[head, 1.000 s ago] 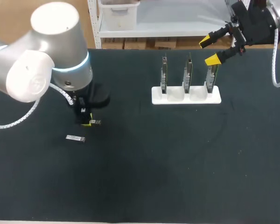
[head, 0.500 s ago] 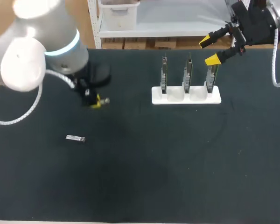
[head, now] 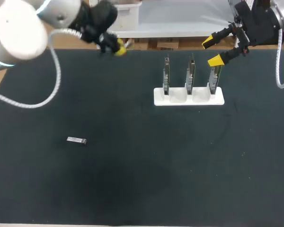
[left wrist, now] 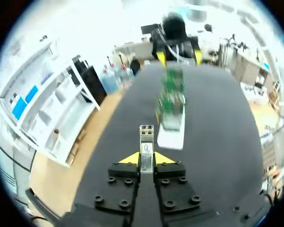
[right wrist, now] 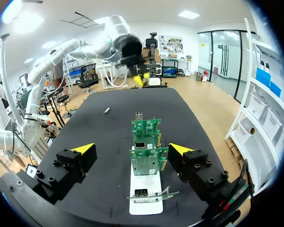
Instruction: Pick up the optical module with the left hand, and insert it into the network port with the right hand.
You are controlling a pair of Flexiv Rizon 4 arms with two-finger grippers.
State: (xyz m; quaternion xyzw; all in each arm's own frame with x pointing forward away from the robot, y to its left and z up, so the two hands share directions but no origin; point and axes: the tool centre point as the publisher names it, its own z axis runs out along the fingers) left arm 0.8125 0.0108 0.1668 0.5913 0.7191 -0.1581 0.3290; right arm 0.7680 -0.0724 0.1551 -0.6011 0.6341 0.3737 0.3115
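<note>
Optical module (left wrist: 146, 141) clamped in left pincer (left wrist: 146, 159); right pincer (right wrist: 131, 149) spread wide.

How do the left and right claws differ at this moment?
The left claw is shut on a small metal module; the right claw is open and empty. The left claw is raised over the far edge of the table, well to the side of the card stand; the right claw hovers right at the stand, fingers spread either side of the upright cards. Both have yellow tips and are off the table.
</note>
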